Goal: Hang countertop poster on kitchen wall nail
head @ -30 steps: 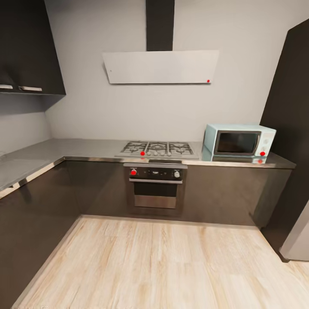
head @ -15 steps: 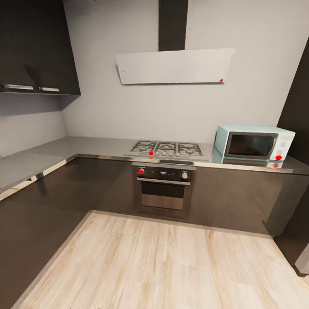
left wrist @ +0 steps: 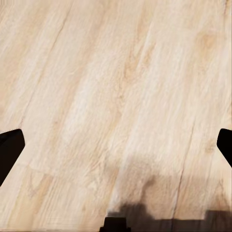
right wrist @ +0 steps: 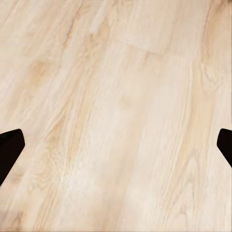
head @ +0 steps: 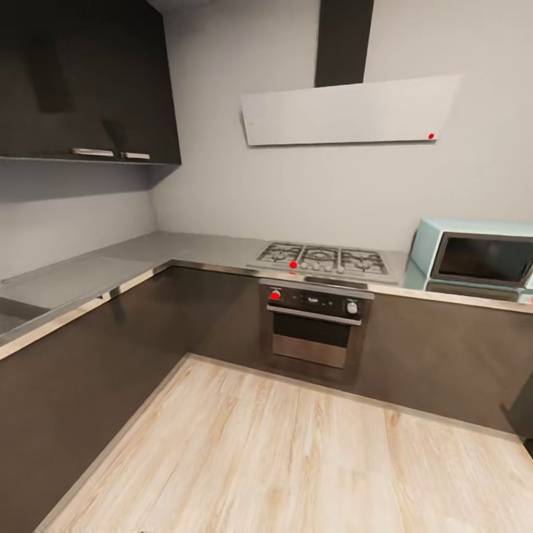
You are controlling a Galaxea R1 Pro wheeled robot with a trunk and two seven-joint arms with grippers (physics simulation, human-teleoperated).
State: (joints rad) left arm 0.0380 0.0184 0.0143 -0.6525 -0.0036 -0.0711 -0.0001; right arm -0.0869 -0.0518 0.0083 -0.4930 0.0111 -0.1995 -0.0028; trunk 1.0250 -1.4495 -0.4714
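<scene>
Kitchen countertop [head: 111, 270] is seen in the head view as an L-shaped grey table with a steel front edge, running along the left wall and turning along the far wall over dark cabinets [head: 89, 385]. At the near left end of the slab a recessed grey sink [head: 11, 314] is partly cut off by the picture's edge. A gas hob [head: 324, 260] is set into the far run, and an oven [head: 314, 326] with 1 red knob and 1 pale knob is built in below it. To the right of the hob a pale blue microwave [head: 474, 255] is placed on the table, cut off by the right edge. A flat white extractor hood [head: 348, 111] is fixed to the pale grey far wall above the hob, under a dark chimney [head: 343, 41]. Dark upper cabinets [head: 89, 81] are mounted at the far left. No poster is seen on the visible part of the table.

A light wooden floor [head: 296, 459] is spread in front of the cabinets. The left gripper [left wrist: 116, 150] is pointed down at this floor, jaws wide apart with nothing between them. The right gripper [right wrist: 116, 150] is likewise held over the planks, jaws apart and empty.
</scene>
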